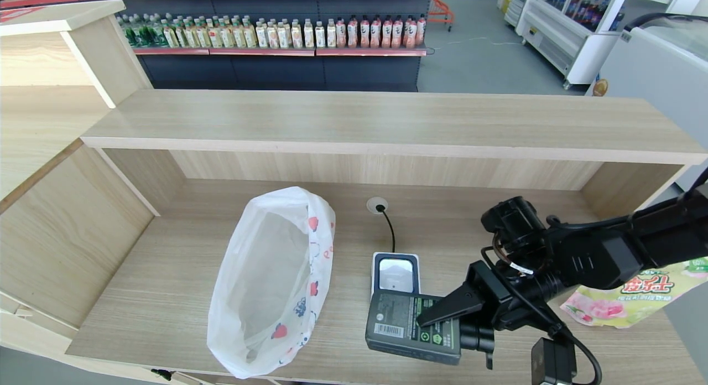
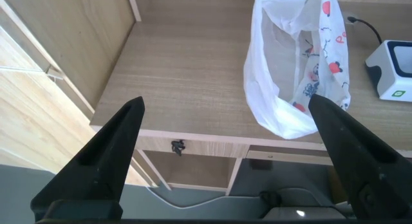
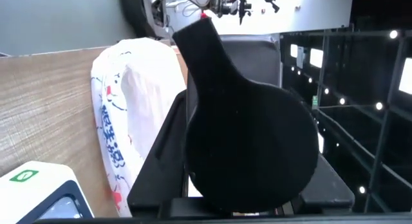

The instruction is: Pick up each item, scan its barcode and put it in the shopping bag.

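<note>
Right gripper [image 1: 438, 323], lower right, clamps one end of dark grey flat box [image 1: 395, 325]; barcode [image 1: 389, 329] faces up, away from white glass-topped scanner [image 1: 395, 273]. Scan prob fails w/o a flip.

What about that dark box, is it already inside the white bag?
No, the dark box is clamped in the right gripper by the scanner, outside the white bag.
</note>
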Tool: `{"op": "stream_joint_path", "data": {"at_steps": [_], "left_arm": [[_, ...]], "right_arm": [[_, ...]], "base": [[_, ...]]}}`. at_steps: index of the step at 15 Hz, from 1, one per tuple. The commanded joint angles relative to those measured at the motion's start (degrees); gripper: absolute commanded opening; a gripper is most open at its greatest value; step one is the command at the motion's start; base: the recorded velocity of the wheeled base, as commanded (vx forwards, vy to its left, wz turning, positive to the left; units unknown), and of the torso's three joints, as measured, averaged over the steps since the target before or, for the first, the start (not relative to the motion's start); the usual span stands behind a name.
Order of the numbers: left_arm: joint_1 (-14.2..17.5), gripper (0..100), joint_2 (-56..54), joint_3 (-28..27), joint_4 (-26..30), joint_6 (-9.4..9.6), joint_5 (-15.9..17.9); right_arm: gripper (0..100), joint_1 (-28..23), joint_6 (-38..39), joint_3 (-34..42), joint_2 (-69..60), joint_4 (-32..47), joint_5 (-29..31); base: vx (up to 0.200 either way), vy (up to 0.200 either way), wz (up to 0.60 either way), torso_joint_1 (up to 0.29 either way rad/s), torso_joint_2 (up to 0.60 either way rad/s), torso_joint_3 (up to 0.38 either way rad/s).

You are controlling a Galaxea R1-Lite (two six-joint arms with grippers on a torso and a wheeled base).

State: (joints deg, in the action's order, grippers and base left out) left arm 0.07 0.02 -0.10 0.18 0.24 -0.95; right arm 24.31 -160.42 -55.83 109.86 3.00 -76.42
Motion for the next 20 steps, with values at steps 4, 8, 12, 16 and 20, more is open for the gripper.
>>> {"op": "stream_joint_path", "data": {"at_steps": [4,8,12,16,20], "left_arm": [[0.0,100,0.0,0.0,0.0,0.02,0.0],[0.0,100,0.0,0.0,0.0,0.02,0.0],[0.0,100,0.0,0.0,0.0,0.02,0.0],[0.0,100,0.0,0.0,0.0,0.02,0.0],[0.0,100,0.0,0.0,0.0,0.02,0.0]], "right_arm": [[0,-0.1,-4.6,-1.3,-1.7,0.1,0.0],[0,0.3,-4.6,-1.2,-2.0,0.3,0.0],[0,1.3,-4.6,-0.9,-1.5,0.3,0.0],[0,1.2,-4.6,-0.9,-1.4,0.3,0.0],[0,1.2,-4.6,-0.9,-0.8,0.3,0.0]], "base": [[0.0,0.0,0.0,0.0,0.0,0.0],[0.0,0.0,0.0,0.0,0.0,0.0],[0.0,0.0,0.0,0.0,0.0,0.0],[0.0,0.0,0.0,0.0,0.0,0.0],[0.0,0.0,0.0,0.0,0.0,0.0]]}}
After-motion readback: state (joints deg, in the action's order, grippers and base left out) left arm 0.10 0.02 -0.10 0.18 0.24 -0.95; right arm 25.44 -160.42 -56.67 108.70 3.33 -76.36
